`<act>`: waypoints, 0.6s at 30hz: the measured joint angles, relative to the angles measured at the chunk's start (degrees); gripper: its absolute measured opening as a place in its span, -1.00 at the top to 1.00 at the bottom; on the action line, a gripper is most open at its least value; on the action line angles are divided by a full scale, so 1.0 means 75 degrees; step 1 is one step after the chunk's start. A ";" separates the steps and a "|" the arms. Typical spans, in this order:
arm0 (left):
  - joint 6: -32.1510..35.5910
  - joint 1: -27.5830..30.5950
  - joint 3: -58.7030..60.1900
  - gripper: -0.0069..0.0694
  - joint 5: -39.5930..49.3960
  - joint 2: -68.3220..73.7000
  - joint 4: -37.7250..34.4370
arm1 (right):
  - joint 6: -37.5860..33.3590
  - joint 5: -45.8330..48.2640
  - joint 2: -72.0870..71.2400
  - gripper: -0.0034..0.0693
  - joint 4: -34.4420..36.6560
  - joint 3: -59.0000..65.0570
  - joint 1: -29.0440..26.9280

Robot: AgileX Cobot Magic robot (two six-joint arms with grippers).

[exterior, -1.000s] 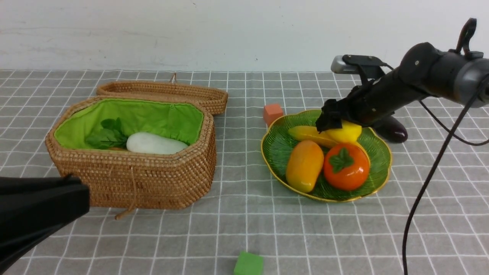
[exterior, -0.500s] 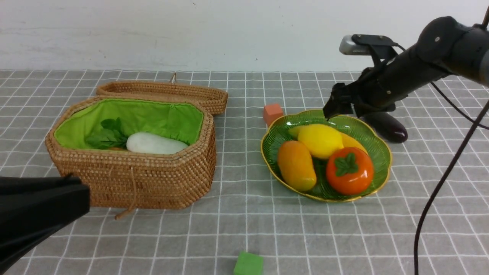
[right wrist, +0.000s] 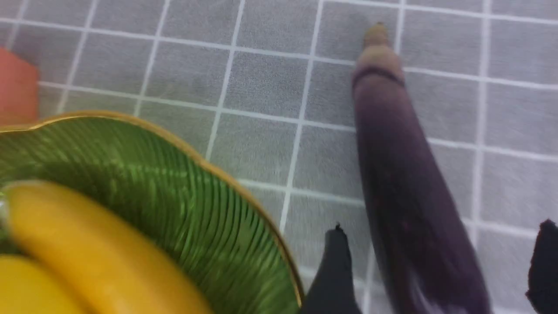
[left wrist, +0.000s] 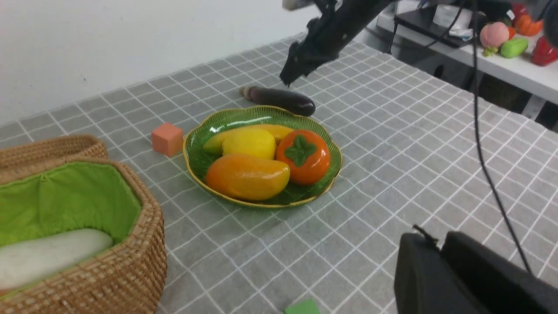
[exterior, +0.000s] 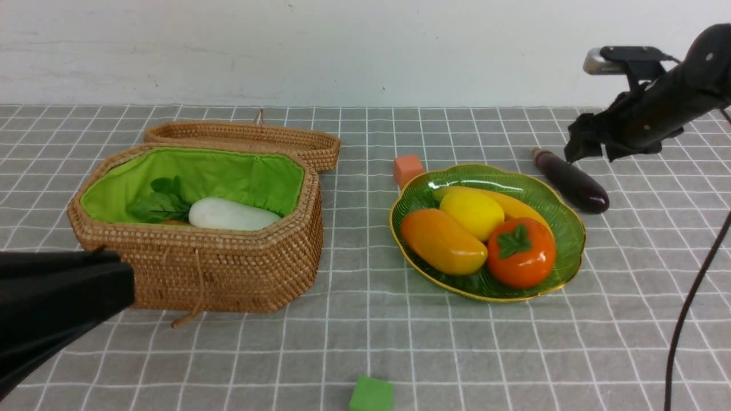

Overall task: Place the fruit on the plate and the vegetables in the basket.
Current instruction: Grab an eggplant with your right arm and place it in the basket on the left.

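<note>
While the right jaws hang spread above the eggplant point(exterior: 573, 181), lower them astride its thick mid-body, across the long axis, then close gently: the glossy skin will likely slip. Slim, dark purple, brown-stemmed, it lies on the surface point(exterior: 457, 342) just beside the plate point(exterior: 420, 200), well apart from the basket point(exterior: 228, 268). The left jaws are not spread but shut.

The ribbed plate point(exterior: 565, 227) is green, the eggplant point(exterior: 571, 180) dark purple.
</note>
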 joint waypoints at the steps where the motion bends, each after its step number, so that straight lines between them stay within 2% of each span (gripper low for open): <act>1: -0.0090 0.0000 0.0000 0.64 -0.0077 0.0000 0.0000 | -0.0031 -0.0061 0.0195 -0.60 0.0036 -0.0185 0.0007; 6: -0.0443 0.0000 0.0000 0.63 -0.0248 0.0000 0.0000 | -0.0064 -0.0320 0.1161 -0.60 0.0064 -0.0937 0.0007; 12: -0.0494 0.0000 0.0000 0.62 -0.0248 0.0000 0.0000 | -0.0107 -0.0491 0.1582 -0.58 -0.0180 -0.1105 0.0007; 16: -0.0499 0.0000 0.0000 0.62 -0.0214 0.0000 0.0107 | -0.0107 -0.0523 0.1601 -0.45 -0.0301 -0.1115 0.0007; 18: -0.0527 0.0000 0.0000 0.62 -0.0135 0.0000 0.0233 | -0.0107 -0.0469 0.1601 -0.19 -0.0442 -0.1125 0.0007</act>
